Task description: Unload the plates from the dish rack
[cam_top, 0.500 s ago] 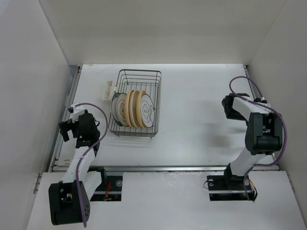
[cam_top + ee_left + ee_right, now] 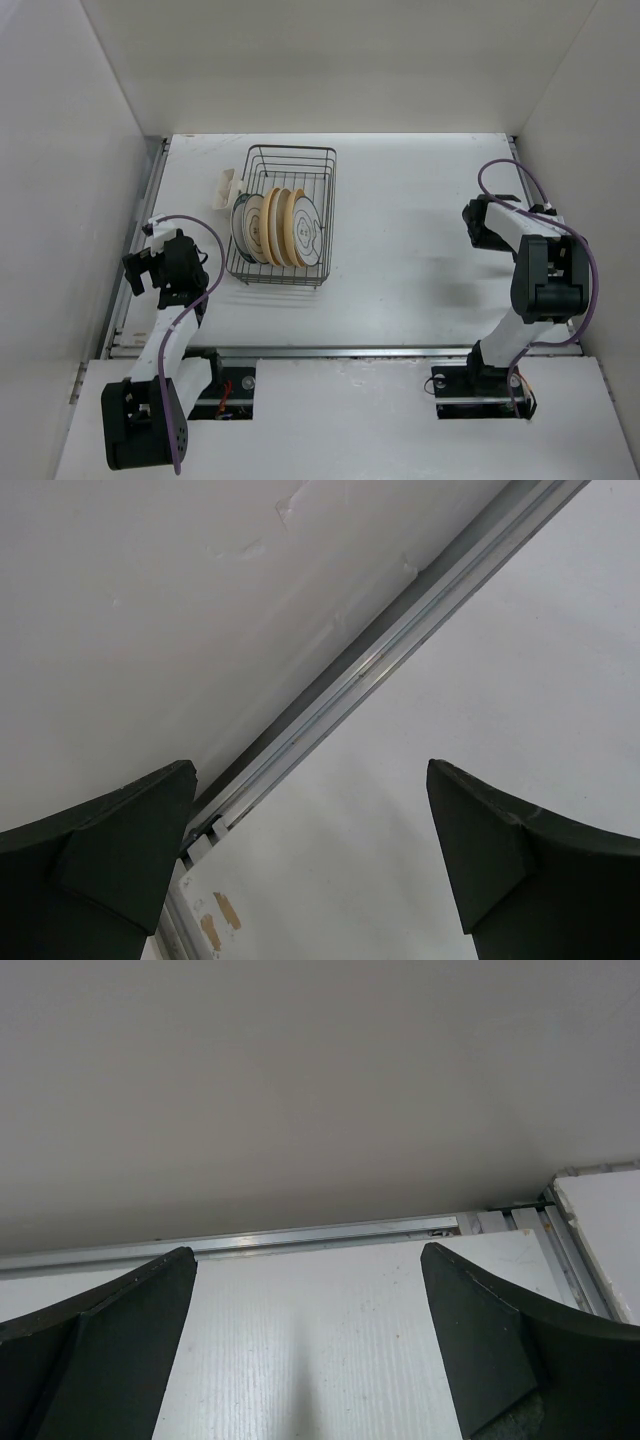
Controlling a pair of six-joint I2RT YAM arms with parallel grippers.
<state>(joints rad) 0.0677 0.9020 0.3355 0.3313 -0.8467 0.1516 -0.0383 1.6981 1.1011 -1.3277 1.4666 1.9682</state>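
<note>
The dish rack (image 2: 291,148), a dark wire basket, stands at the back left of the table. Several plates stand on edge in its near half: a white one (image 2: 242,228) at the left, yellow-tan ones (image 2: 280,226) in the middle, a white one with a centre drawing (image 2: 309,233) at the right. My left gripper (image 2: 138,268) hangs open near the table's left edge, well left of the rack; its wrist view shows the left gripper (image 2: 310,770) over bare table. My right gripper (image 2: 477,222) is open far to the right; the right gripper (image 2: 308,1250) faces the right wall. Neither wrist view shows rack or plates.
A cream clip (image 2: 228,187) sits on the rack's left side. White walls close in the table (image 2: 410,260) on three sides. A metal rail (image 2: 380,665) runs along the left edge and another rail (image 2: 300,1237) along the near edge.
</note>
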